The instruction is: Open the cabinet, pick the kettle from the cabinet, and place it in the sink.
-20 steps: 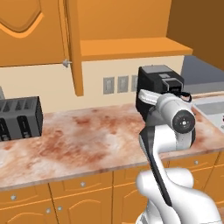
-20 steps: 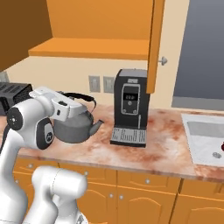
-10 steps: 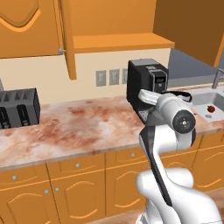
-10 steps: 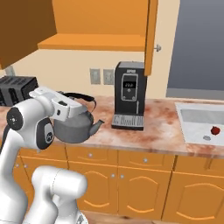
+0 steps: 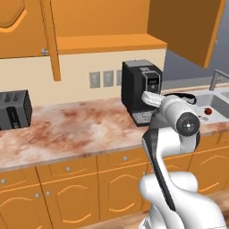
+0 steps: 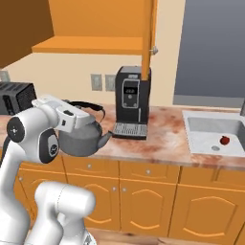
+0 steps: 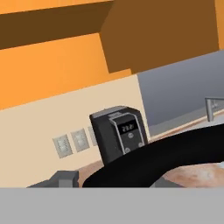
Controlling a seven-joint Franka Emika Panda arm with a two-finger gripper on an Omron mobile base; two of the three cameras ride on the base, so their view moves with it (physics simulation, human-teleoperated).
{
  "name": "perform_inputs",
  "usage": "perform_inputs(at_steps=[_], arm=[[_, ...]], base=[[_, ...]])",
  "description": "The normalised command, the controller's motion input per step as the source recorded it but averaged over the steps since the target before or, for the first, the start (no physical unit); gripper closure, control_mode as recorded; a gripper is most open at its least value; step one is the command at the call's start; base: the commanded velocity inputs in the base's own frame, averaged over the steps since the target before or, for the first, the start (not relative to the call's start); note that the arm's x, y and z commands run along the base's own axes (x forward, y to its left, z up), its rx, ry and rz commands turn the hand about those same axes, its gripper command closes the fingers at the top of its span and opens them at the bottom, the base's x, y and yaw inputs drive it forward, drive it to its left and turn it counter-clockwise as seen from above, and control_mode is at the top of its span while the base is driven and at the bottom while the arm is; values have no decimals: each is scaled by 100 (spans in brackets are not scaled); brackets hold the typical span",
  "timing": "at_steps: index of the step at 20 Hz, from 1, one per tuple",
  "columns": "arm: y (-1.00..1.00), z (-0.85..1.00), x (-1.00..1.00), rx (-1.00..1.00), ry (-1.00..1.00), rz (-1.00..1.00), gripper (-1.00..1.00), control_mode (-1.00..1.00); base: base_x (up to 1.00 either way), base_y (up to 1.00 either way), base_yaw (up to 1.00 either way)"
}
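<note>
Left base view: the whole picture is sliding, so it is our base driving along the surface (image 5: 76, 129), not the things moving. The toaster (image 5: 13, 109) has drifted out to nine o'clock, the coffee machine (image 5: 142, 91) sits near centre, and the sink (image 5: 217, 103) with its faucet (image 5: 217, 78) has come in at three o'clock, a small red thing (image 5: 207, 111) lying in its bowl. We judge that puts us on the carry leg, closing on the drop-off. The cabinet (image 5: 107, 27) stands open above, its shelf bare.

Right base view: the kettle (image 6: 82, 135) rides with us at nine o'clock, lifted off the surface, well left of the sink bowl at three o'clock. It is squat, grey and dull-metal, its short spout pointing toward the coffee machine, its thin black handle arching over the top. The claw (image 6: 72, 117) is wide open under that handle; the kettle hangs level beneath.

Hand view: the black handle curves across five o'clock, close to the lens, with one finger tip (image 7: 61, 178) at seven o'clock. The coffee machine stands dead centre, the faucet at three o'clock.
</note>
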Motion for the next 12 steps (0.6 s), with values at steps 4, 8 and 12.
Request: perform_inputs(at_steps=[4, 8, 12], arm=[[0, 0, 0, 0, 0, 0, 100, 100], [0, 0, 0, 0, 0, 0, 100, 100], [0, 0, 0, 0, 0, 0, 100, 100]], base=[[-9, -64, 0], [-7, -64, 0], [-3, -64, 0]])
